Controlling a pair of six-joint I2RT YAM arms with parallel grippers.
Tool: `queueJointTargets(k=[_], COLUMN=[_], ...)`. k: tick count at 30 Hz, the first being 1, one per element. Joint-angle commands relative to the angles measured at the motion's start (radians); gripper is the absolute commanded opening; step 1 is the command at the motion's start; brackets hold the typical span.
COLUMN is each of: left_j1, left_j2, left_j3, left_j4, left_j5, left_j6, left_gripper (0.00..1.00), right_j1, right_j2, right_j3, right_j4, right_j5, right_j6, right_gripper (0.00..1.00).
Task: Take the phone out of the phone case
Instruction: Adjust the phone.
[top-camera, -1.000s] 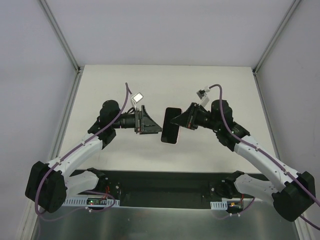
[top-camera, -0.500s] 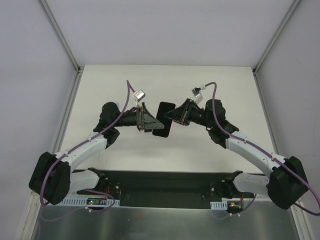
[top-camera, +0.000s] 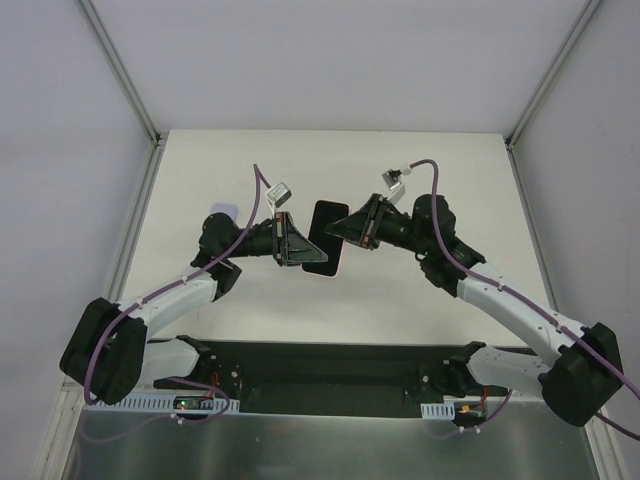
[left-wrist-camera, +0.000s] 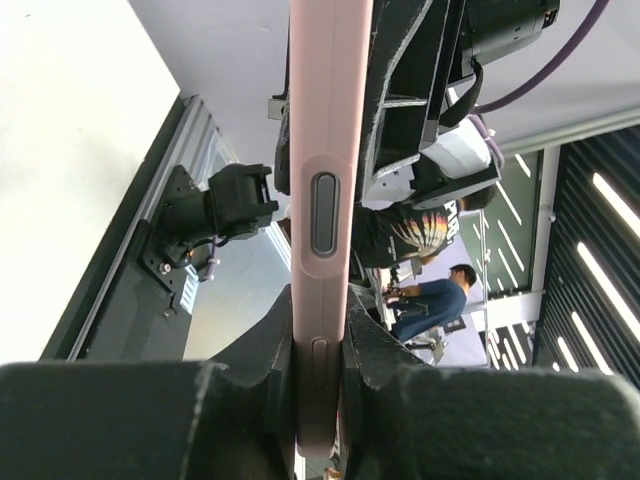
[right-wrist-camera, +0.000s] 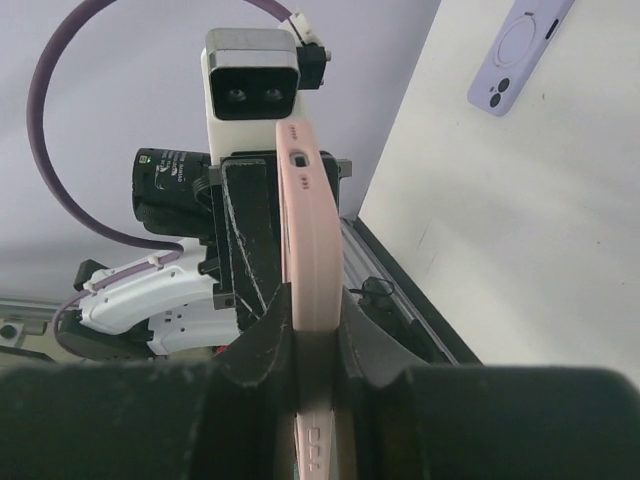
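Both arms rise from their bases and bend inward, wrists facing each other above the table (top-camera: 400, 160). The left gripper (left-wrist-camera: 320, 350) is pinched across the thickness of the pink phone case (left-wrist-camera: 322, 150), and the right gripper (right-wrist-camera: 315, 345) clamps it likewise from the other side. The phone (top-camera: 325, 225) sits inside the case, held in the air between them. There are two arms, one phone and two cases: a lilac case (right-wrist-camera: 520, 55) lies flat on the table.
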Motion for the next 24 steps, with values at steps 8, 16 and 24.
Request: queueJointTargets(k=[8, 16, 24], left_j1=[0.002, 0.002, 0.002], left_j2=[-0.042, -0.103, -0.104], left_j3=[0.006, 0.058, 0.066], left_j4=[0.077, -0.125, -0.137], left_j5=[0.042, 0.053, 0.059], left_j6=[0.031, 0.183, 0.183], left_gripper=[0.0, 0.0, 0.0], right_j1=[-0.114, -0.113, -0.093], right_j2=[-0.128, -0.147, -0.115], right_j3=[0.086, 0.232, 0.281], right_j4=[-0.301, -0.587, -0.653], right_j5=[0.08, 0.229, 0.258], right_j6=[-0.199, -0.377, -0.424], right_gripper=[0.67, 0.64, 0.61])
